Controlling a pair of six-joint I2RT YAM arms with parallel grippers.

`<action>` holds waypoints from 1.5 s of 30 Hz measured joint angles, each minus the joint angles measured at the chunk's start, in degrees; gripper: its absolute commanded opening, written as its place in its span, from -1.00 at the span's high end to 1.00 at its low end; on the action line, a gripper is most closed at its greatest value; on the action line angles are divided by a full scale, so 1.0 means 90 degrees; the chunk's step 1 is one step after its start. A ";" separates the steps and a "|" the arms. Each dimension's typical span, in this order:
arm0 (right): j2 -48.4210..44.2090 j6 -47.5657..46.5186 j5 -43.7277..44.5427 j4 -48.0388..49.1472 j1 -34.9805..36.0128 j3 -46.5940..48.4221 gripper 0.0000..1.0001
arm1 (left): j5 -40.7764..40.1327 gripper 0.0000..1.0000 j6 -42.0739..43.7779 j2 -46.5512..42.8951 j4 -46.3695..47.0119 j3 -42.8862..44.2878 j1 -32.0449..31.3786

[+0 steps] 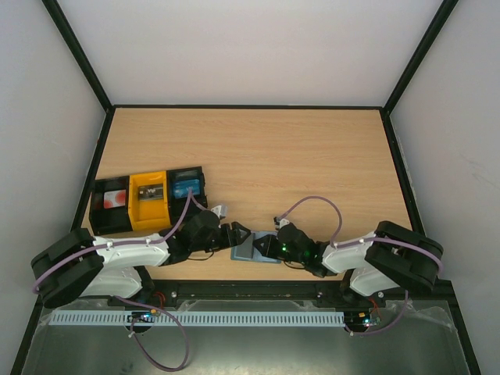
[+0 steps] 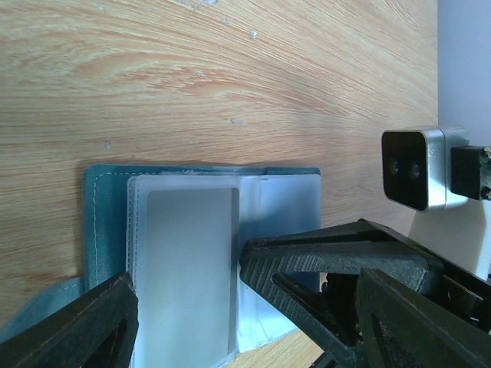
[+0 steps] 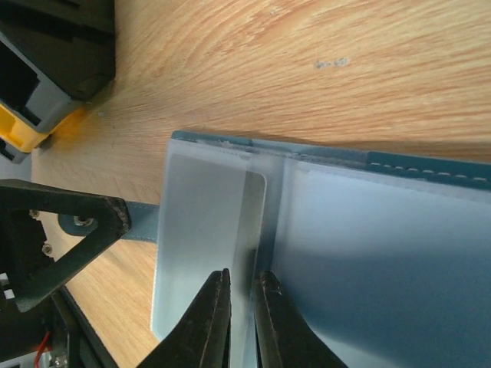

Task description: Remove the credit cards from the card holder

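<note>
The teal-blue card holder [image 1: 251, 251] lies open on the table near the front edge, between my two grippers. In the left wrist view its teal cover [image 2: 96, 222] frames clear sleeves with a grey credit card [image 2: 188, 261] in one. My left gripper [image 2: 188, 307] is open, its jaws wide apart over the sleeves. Neither fingertip [image 2: 257, 264] touches the card's edge. In the right wrist view my right gripper [image 3: 242, 307] is nearly closed, its fingertips at the edge of the grey card [image 3: 203, 222] and its sleeve at the holder's fold [image 3: 360, 253].
A row of box trays stands left of the holder: a black one [image 1: 112, 205], a yellow one [image 1: 148, 201] and a black one with blue contents [image 1: 188, 186]. The table's front edge [image 1: 258, 283] is close to the grippers. Dark rails [image 1: 398, 156] border the table.
</note>
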 measured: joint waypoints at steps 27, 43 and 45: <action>0.0483 -0.0056 0.0199 -0.0175 0.0029 0.0313 0.96 | 0.0627 -0.77 -0.0170 0.0226 0.0862 -0.0301 0.0126; 0.0391 -0.0056 0.0243 -0.0168 0.0029 0.0233 0.96 | 0.0561 -0.76 -0.0126 0.0189 0.0566 -0.0296 0.0129; 0.0369 -0.0053 0.0260 -0.0160 0.0029 0.0206 0.96 | 0.0551 -0.76 -0.0121 0.0189 0.0522 -0.0296 0.0141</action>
